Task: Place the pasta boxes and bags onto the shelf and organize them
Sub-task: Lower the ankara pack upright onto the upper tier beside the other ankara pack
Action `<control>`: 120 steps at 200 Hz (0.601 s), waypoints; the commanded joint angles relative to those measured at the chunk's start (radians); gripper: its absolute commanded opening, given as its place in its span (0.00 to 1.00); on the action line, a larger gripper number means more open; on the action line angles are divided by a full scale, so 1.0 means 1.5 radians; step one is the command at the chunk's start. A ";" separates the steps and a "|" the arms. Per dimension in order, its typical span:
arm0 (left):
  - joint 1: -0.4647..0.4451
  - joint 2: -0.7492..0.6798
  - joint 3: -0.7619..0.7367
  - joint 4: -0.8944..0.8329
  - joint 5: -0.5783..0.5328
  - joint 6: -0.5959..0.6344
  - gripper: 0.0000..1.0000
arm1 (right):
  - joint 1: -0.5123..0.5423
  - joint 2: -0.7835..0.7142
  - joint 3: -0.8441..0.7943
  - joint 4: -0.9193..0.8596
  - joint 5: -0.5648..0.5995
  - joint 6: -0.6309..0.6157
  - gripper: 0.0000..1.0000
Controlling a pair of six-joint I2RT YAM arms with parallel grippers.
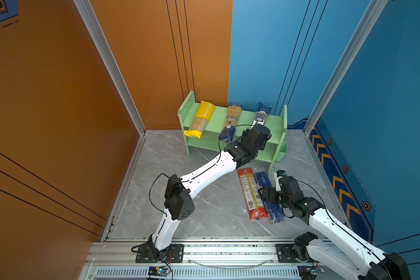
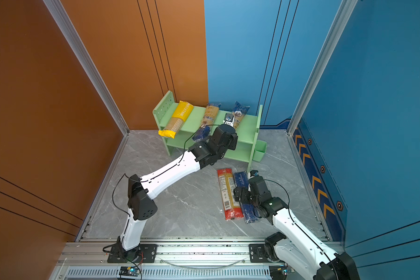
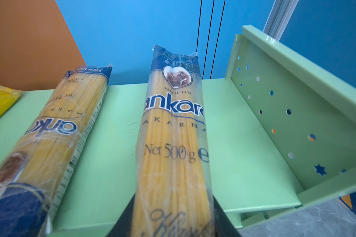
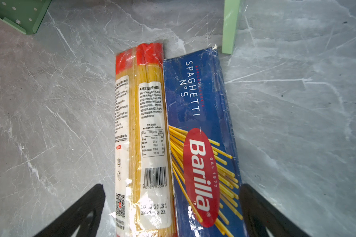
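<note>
The light green shelf stands against the back wall. Its top tier carries a yellow pack and an ankara pack whose dark end hangs over the front edge. A second ankara pack lies along the top tier further right, and my left gripper is shut on its near end. On the floor a red-ended clear pack and a dark blue Barilla box lie side by side. My right gripper hovers open, astride both.
The shelf's perforated side panel rises just beside the held pack. A small green bin hangs on that side. A shelf leg stands close to the Barilla box's far end. Orange and blue walls enclose the grey marble floor.
</note>
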 commanded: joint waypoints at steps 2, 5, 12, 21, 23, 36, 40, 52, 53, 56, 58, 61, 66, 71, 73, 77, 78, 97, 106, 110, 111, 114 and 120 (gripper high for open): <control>-0.005 -0.017 0.060 0.088 -0.032 -0.009 0.00 | -0.003 -0.004 -0.012 -0.013 0.002 0.006 1.00; -0.006 -0.016 0.060 0.088 -0.034 -0.008 0.00 | -0.004 -0.005 -0.012 -0.013 0.002 0.006 1.00; -0.008 -0.017 0.060 0.090 -0.038 -0.010 0.00 | -0.004 -0.006 -0.013 -0.013 0.001 0.006 1.00; -0.010 -0.015 0.063 0.088 -0.041 -0.010 0.00 | -0.003 -0.007 -0.014 -0.011 0.002 0.006 1.00; -0.010 -0.014 0.063 0.088 -0.041 -0.010 0.00 | -0.004 -0.007 -0.014 -0.011 0.002 0.006 1.00; -0.012 -0.013 0.065 0.087 -0.044 -0.014 0.00 | -0.004 -0.007 -0.014 -0.012 0.000 0.006 1.00; -0.012 -0.012 0.067 0.085 -0.047 -0.014 0.00 | -0.005 -0.007 -0.014 -0.011 -0.001 0.006 1.00; -0.013 -0.009 0.072 0.081 -0.054 -0.014 0.00 | -0.005 -0.007 -0.014 -0.010 -0.003 0.006 1.00; -0.013 -0.009 0.073 0.080 -0.054 -0.015 0.00 | -0.005 -0.007 -0.014 -0.010 -0.003 0.006 1.00; -0.013 -0.008 0.074 0.079 -0.055 -0.016 0.00 | -0.005 -0.007 -0.014 -0.010 -0.003 0.006 1.00; -0.014 -0.007 0.075 0.078 -0.056 -0.016 0.00 | -0.004 -0.007 -0.014 -0.010 -0.003 0.006 1.00; -0.014 -0.006 0.076 0.077 -0.056 -0.017 0.00 | -0.004 -0.008 -0.014 -0.010 -0.003 0.006 1.00; -0.014 -0.006 0.076 0.076 -0.056 -0.018 0.00 | -0.005 -0.008 -0.014 -0.010 -0.003 0.006 1.00; -0.014 -0.005 0.077 0.075 -0.057 -0.019 0.00 | -0.005 -0.008 -0.015 -0.010 -0.003 0.006 1.00; -0.014 -0.005 0.077 0.074 -0.058 -0.020 0.00 | -0.005 -0.008 -0.015 -0.009 -0.004 0.006 1.00; -0.015 -0.005 0.077 0.073 -0.059 -0.020 0.00 | -0.005 -0.009 -0.015 -0.009 -0.005 0.006 1.00; -0.015 -0.004 0.077 0.073 -0.059 -0.020 0.00 | -0.005 -0.009 -0.015 -0.010 -0.005 0.006 1.00; -0.016 -0.002 0.082 0.061 -0.073 -0.024 0.00 | -0.005 -0.011 -0.016 -0.009 -0.005 0.006 1.00; -0.017 -0.002 0.081 0.060 -0.076 -0.026 0.00 | -0.005 -0.013 -0.017 -0.009 -0.006 0.006 1.00; -0.017 -0.002 0.081 0.060 -0.075 -0.028 0.00 | -0.005 -0.013 -0.017 -0.009 -0.006 0.006 1.00; -0.016 -0.002 0.081 0.060 -0.075 -0.028 0.00 | -0.004 -0.013 -0.017 -0.009 -0.006 0.006 1.00; -0.017 -0.001 0.081 0.060 -0.076 -0.027 0.00 | -0.005 -0.014 -0.018 -0.009 -0.006 0.006 1.00; -0.017 -0.002 0.082 0.060 -0.076 -0.029 0.00 | -0.005 -0.015 -0.018 -0.010 -0.006 0.006 1.00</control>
